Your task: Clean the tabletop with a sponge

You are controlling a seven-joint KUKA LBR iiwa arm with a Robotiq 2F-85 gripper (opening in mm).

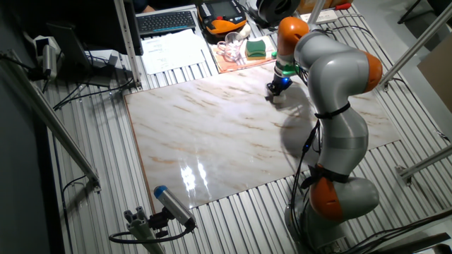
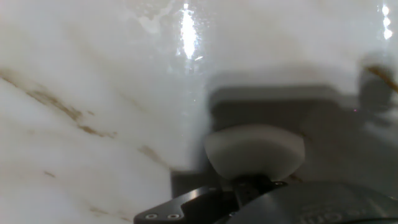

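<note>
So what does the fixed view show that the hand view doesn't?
Only the fixed view shows the whole arm, the ribbed grey surface around the slab, and the clutter behind it: a keyboard, papers and a green-and-yellow sponge. Only the hand view shows the cream sponge up close, at the hand, over its dark shadow. Both show the glossy marble tabletop with brown veins.

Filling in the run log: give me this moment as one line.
phase: wiping | gripper: shut on small cream-white sponge | sponge: down at glossy marble-pattern tabletop, far side | contact: not clear
</note>
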